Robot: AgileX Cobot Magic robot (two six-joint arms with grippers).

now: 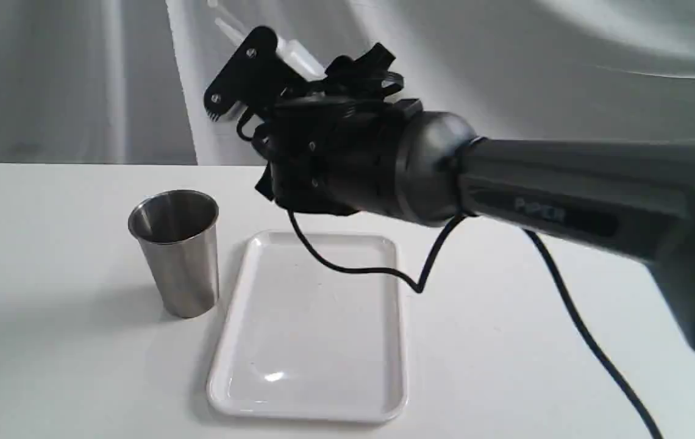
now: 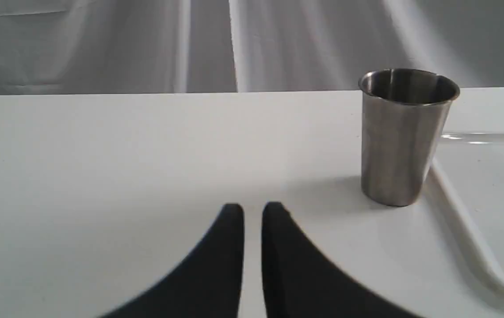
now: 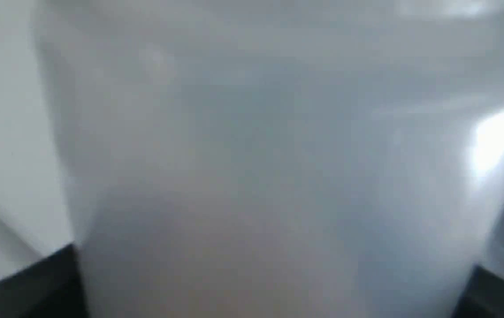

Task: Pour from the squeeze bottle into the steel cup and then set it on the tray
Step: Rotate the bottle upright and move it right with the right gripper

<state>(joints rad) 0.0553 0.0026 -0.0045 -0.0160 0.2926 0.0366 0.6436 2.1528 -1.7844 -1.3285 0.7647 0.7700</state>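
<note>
The squeeze bottle (image 1: 299, 56) hangs tilted high above the table, its nozzle pointing up and to the left, with my right gripper (image 1: 271, 70) shut on it. Its translucent body (image 3: 269, 145) fills the right wrist view, showing a faint amber tint low down between the black fingers (image 3: 35, 287). The steel cup (image 1: 175, 250) stands upright on the table, below and left of the bottle, just left of the white tray (image 1: 317, 317). My left gripper (image 2: 252, 214) is well above the table with its fingers nearly together and nothing between them; the steel cup (image 2: 404, 137) stands ahead of it, beside the tray (image 2: 490, 185).
A black cable (image 1: 359, 268) from the right arm dangles over the tray's far end. The right arm's thick grey link (image 1: 567, 195) spans the right side above the table. Grey cloth hangs behind the white table (image 1: 49, 341).
</note>
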